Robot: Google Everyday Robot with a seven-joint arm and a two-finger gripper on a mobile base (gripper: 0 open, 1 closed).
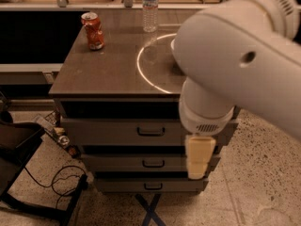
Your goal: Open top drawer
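The top drawer (117, 132) is the widest grey front of the cabinet, just under the tabletop. It is shut, and its small dark bar handle (151, 131) sits at its centre. Two narrower grey drawer fronts lie below it, the middle one (127, 163) and the bottom one (127, 185), both shut. My gripper (199, 160) hangs cream-coloured from the big white arm (235, 65). It is in front of the right part of the drawer fronts, to the right of the top handle and a little below it. It does not touch the handle.
On the brown tabletop (103, 74) stand a red can (94, 30) at the back left and a clear water bottle (150, 8) at the back. A bright ring (142, 72) marks the top. A dark stand (14, 159) and a cable (56, 182) lie on the floor at the left.
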